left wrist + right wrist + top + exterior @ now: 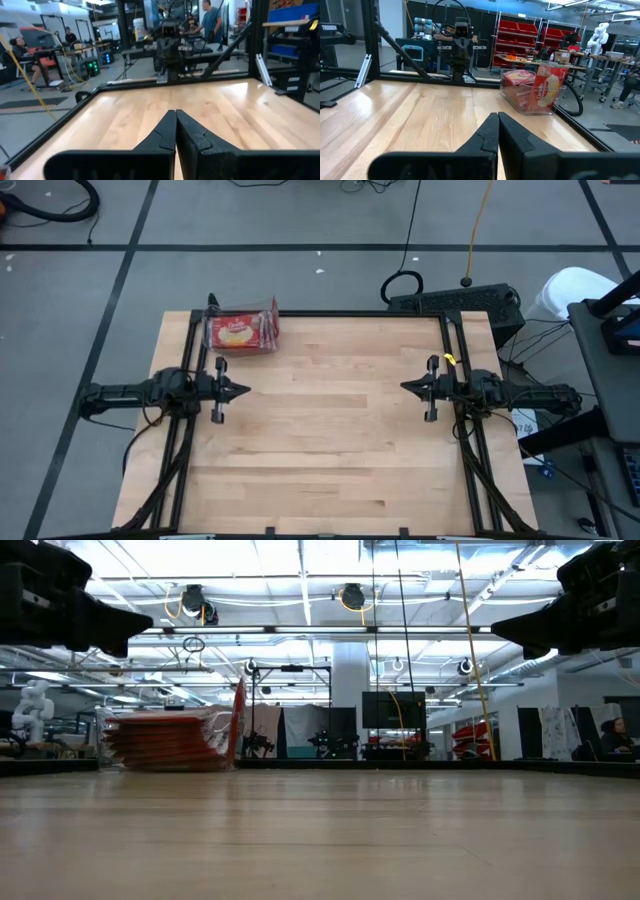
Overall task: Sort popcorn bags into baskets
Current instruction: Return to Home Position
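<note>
Clear plastic bin (561, 92); wooden table (330, 450) (matt)

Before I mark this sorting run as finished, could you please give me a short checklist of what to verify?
1. No popcorn bags loose on the table: ok, all those visible sit in the clear bin at the far left corner.
2. Bags lying flat: not ok, one bag stands on edge beside the stack.
3. Empty left gripper: ok, shut on nothing, above the table's left side.
4. Empty right gripper: ok, shut on nothing, above the table's right side.
5. Both apart from the bin: ok.
6. Bag count: cannot tell, the stack hides it.
</note>
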Robot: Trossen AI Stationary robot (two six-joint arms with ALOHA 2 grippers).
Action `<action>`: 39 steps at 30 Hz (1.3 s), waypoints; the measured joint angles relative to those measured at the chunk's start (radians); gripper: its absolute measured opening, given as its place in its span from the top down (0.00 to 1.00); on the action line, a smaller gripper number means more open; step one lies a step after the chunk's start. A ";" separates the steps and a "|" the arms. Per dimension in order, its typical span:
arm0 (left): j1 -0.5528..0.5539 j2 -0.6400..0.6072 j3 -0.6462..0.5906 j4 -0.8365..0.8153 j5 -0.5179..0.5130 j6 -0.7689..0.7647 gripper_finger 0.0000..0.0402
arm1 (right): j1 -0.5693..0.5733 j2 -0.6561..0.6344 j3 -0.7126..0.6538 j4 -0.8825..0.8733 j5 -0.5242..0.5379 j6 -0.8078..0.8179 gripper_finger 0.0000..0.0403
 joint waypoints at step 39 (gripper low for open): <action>0.048 0.030 0.000 -0.018 -0.004 -0.005 0.91 | 0.000 0.000 0.000 0.001 0.000 0.000 1.00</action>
